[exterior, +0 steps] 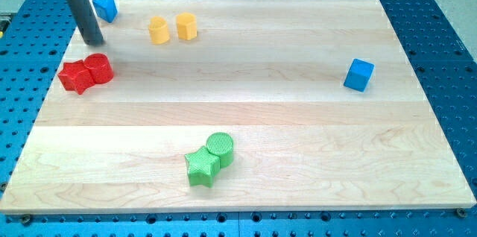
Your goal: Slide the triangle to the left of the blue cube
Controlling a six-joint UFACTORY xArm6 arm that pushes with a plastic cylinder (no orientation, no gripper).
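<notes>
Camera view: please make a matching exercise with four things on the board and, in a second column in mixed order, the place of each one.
Things:
1. blue triangle
2. blue cube
3. green star
4. my tip

Places:
A. near the view's right edge
B. at the view's top left corner
C. just above the red blocks, below and left of the triangle
D. near the view's bottom, touching the green cylinder

Pairs: 1-B, 2-A, 3-D, 4-C

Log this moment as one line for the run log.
my tip: just below-left of blue triangle, not touching | blue cube: far at view's right | red blocks: below tip | task: not done
</notes>
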